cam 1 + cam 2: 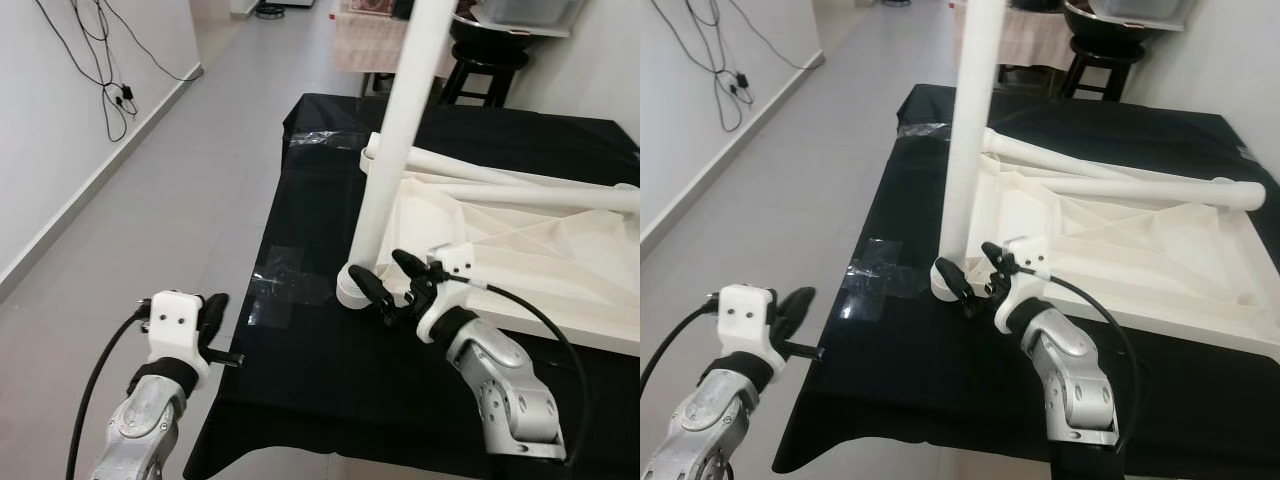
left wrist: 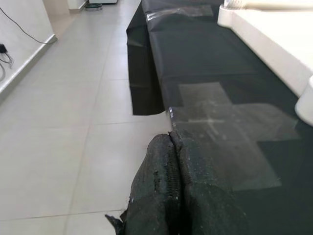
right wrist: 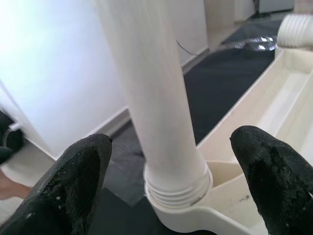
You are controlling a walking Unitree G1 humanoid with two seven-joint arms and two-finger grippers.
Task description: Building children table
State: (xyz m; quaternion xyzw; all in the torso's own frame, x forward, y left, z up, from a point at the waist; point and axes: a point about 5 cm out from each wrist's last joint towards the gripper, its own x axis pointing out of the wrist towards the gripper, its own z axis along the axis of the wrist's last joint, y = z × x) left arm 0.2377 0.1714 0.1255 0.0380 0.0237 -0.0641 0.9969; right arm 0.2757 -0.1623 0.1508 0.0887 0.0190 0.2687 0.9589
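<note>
The upside-down white table top point(image 1: 520, 250) lies on the black-covered worktop point(image 1: 320, 350), one leg point(image 1: 395, 140) upright in its near corner socket. The right gripper point(image 3: 171, 171) has its fingers point(image 3: 73, 181) spread wide either side of that leg's base, not touching. The left gripper point(image 2: 171, 191), fingers pressed together and empty, hangs off the worktop's edge

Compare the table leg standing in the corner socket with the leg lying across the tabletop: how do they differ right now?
The standing leg is upright, seated in the near corner socket of the upside-down tabletop; the lying leg rests horizontally across it, not fitted. The right gripper has its open fingers either side of the standing leg's base; no gripper is near the lying leg. The left gripper is shut, off the table edge. Both legs are plain white round tubes.
</note>
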